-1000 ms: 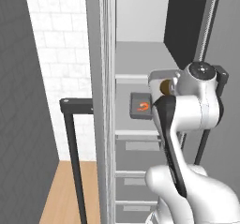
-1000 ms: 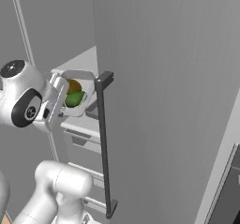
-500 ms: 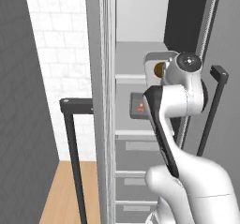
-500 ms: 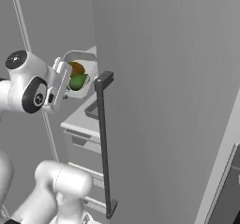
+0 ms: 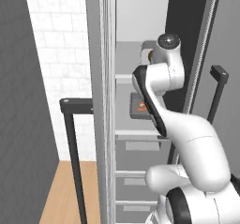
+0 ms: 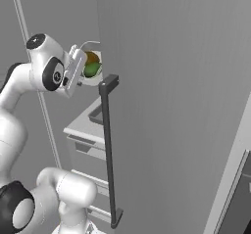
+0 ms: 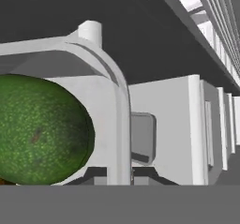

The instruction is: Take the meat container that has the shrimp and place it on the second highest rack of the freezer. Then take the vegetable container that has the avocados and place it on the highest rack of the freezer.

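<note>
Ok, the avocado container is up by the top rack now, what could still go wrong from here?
1. The gripper holds the avocado container by one edge only; with the green avocado and the brown avocado loose inside, a jolt could tip them out.
2. The freezer door and its handle stand close beside the container; a sideways swing might clip them.
3. The shrimp container sits directly below, so anything dropped could land on it.

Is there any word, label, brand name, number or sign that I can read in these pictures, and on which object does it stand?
None: no readable text on the tall grey freezer, the pale avocado container, the shrimp tray or the white robot arm.
</note>
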Controlling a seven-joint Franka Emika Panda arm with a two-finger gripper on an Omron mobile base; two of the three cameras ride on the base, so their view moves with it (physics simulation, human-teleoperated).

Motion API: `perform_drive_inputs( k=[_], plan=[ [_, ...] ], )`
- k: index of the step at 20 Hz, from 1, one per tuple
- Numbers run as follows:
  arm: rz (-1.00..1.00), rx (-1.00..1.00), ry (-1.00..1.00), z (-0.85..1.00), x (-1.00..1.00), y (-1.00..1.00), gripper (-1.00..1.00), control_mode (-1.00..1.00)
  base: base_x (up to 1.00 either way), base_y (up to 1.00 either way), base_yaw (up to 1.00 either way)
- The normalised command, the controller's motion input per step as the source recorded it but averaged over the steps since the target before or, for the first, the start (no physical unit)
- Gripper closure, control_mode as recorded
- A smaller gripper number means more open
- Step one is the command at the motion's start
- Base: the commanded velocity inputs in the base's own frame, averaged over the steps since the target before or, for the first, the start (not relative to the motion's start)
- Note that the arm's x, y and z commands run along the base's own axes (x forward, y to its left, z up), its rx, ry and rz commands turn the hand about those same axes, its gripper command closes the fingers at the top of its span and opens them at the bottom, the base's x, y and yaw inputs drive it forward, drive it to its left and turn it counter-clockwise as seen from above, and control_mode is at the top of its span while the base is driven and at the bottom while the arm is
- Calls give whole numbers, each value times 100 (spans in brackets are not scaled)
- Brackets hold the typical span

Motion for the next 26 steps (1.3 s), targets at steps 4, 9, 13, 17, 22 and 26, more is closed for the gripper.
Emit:
perform_drive_inputs(
  k=[4,9,13,17,22,26],
  plan=[
    [-4,0,7,14,86,-13,100,-100,0,0,0],
    [-1,0,4,2,77,-13,100,-100,0,0,0],
    [-1,0,0,-11,45,-2,100,-100,0,0,0],
    [-3,0,0,-43,28,0,100,-100,0,0,0],
    [-2,0,0,-27,32,0,100,-100,0,0,0],
    [0,0,-3,-7,20,0,100,-100,0,0,0]
  ],
)
